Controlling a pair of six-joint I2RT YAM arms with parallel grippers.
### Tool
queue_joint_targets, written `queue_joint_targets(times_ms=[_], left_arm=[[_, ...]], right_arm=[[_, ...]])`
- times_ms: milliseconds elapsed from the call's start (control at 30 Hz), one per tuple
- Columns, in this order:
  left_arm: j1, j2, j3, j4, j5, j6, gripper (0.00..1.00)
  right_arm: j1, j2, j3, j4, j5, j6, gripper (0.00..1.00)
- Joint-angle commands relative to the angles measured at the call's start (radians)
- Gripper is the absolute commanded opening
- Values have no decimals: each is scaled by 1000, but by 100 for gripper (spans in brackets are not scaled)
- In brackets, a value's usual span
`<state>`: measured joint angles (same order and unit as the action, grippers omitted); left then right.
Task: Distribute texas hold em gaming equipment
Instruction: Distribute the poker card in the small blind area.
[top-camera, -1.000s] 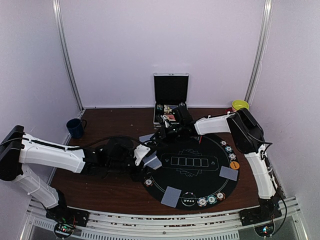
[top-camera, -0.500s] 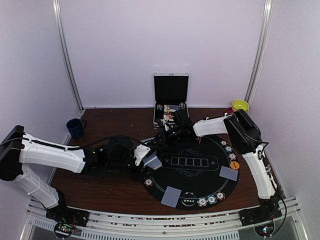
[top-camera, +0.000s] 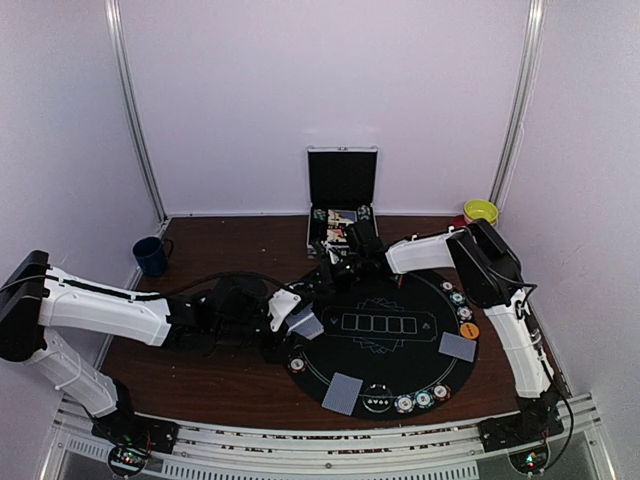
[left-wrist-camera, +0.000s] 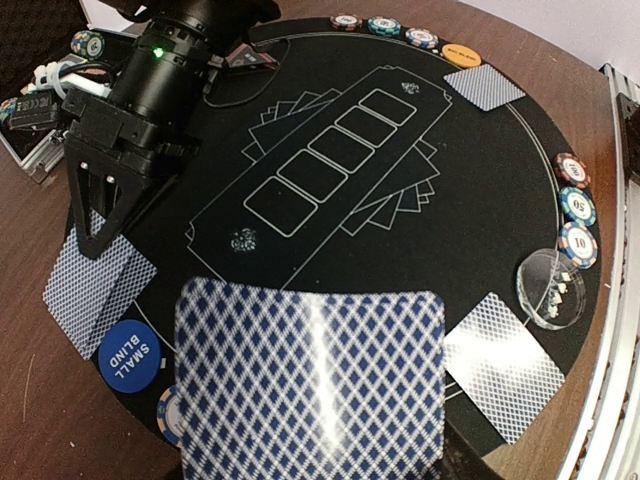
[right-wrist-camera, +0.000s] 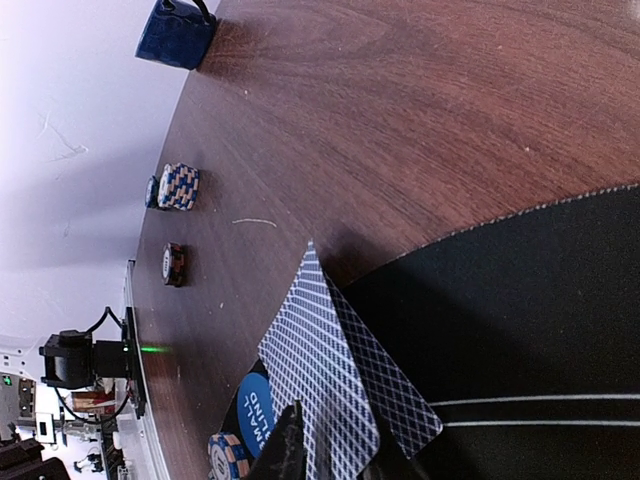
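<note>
While lifting the right gripper (left-wrist-camera: 100, 235) off the two overlapped cards (left-wrist-camera: 95, 290) straddling the far left edge of the mat (left-wrist-camera: 480, 200), risks dragging one onto the bare wooden table (left-wrist-camera: 30, 400) through a clinging pad. Impossible to tell those jaws clenched or released. Risks, too, a slip of the held card (left-wrist-camera: 310, 385), pinched in the left gripper (top-camera: 295, 320) above the mat's near left rim: glossy, thin, flexible. Flat rectangles, rounded corners, blue diamond lattice. Matte black round mat, white outlines. Ridged striped chips (left-wrist-camera: 577, 205) along the rim; flat blue button (left-wrist-camera: 130, 350) just beside the pair.

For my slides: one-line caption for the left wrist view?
Blue-backed card fills the foreground; right end effector at dealt cards near the Small Blind button.
</note>
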<state>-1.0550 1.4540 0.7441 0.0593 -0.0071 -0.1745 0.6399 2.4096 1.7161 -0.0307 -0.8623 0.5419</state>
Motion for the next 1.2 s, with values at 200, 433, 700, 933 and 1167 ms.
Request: queue_joint_targets(times_ms=[200, 433, 700, 933, 1167], left_arm=[[-3, 5, 22, 50, -8, -5, 53], [-3, 5, 22, 50, -11, -5, 53], [-3, 3, 21, 50, -13, -6, 53], [-3, 0, 20, 50, -11, -5, 53], [-3, -3, 20, 50, -11, -5, 53]], right_arm=[[4, -52, 17, -78, 89, -86, 25], [4, -73, 16, -106, 120, -112, 31], [19, -91, 17, -146, 137, -151, 36], [32, -108, 20, -188, 182, -176, 40], [36, -121, 30, -219, 228, -204, 44]])
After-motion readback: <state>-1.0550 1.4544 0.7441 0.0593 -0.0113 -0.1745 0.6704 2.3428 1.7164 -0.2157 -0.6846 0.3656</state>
